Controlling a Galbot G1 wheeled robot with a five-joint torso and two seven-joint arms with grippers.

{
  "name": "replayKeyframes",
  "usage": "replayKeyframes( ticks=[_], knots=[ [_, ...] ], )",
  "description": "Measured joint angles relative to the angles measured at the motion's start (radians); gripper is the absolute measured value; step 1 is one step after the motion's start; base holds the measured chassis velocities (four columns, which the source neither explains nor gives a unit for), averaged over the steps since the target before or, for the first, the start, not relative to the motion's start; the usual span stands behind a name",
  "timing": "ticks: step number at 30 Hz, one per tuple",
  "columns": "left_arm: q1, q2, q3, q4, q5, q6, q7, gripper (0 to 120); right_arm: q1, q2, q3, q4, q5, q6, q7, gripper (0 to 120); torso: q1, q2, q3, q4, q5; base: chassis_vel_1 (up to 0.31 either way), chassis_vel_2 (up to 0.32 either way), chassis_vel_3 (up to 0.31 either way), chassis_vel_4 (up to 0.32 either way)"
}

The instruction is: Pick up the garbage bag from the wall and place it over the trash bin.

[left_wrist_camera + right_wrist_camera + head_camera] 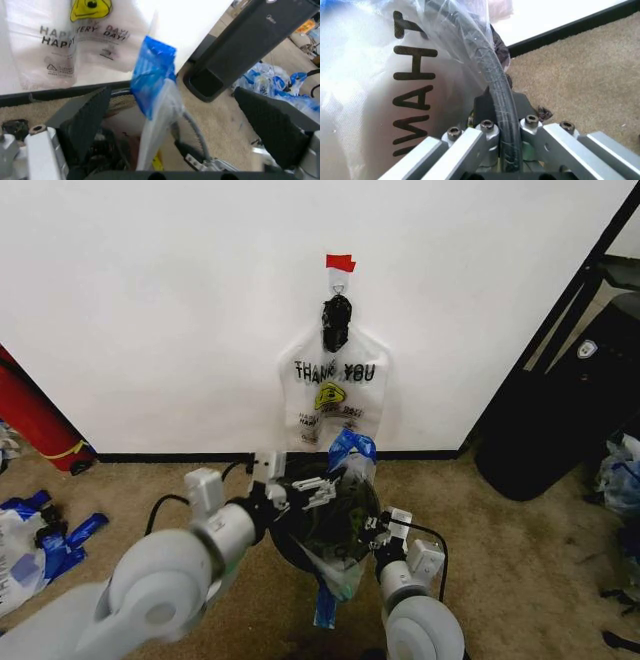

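L gripper [303, 491] sits at the left rim of the trash bin [300, 552]. The left wrist view has its jaws spread wide w/ nothing held. Its dark pads [89, 117] stand either side of the bag's blue handle tip and look clear of it.

Garbage bag [340, 525] is off the wall [150, 300] and down on the bin. Clear film lies across the mouth. One blue tip [351, 448] stands up at the wall side of the rim, and another blue strip hangs down the near side toward the carpet. Behind it, a 2nd clear bag [335, 390] w/ "THANK YOU" lettering hangs from the hook [339, 283] under the red tape. That one isn't the task bag.

R gripper [378, 532] is at the right rim. In the right wrist view its fingers [470, 144] are closed in tight w/ the bin's black rim [496, 86] running in front of them. Film lies over that rim, but it looks clamped on thin garbage bag film at most, not the rim.

Progress, my read: pick from the wall is done and the bag is at the bin, approx. most of the way. Left to do: pull the film out and down over the rim all round. The far-side tip is upright, not tucked, and the near side hangs loose. Can't tell if the left edge is seated over the rim. Large black bin [545, 425] stands off to the right, well apart.
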Motion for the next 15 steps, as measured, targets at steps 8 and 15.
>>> replayKeyframes(
  ticks=[8, 15],
  knots=[
    [-0.047, -0.024, 0.056, 0.052, -0.014, 0.006, -0.009, 88, -0.017, -0.008, 0.014, 0.025, 0.001, -0.004, 0.001, 0, 0.000, 0.000, 0.000, 0.0002, 0.0001, 0.000, 0.000, 0.000, 0.000],
    [-0.080, -0.074, 0.117, 0.120, -0.008, 0.019, -0.016, 65, -0.032, -0.012, 0.018, 0.040, 0.005, -0.016, 0.008, 0, 0.000, 0.000, 0.000, 0.0001, 0.0001, 0.000, 0.000, 0.000, 0.000]
  ],
)
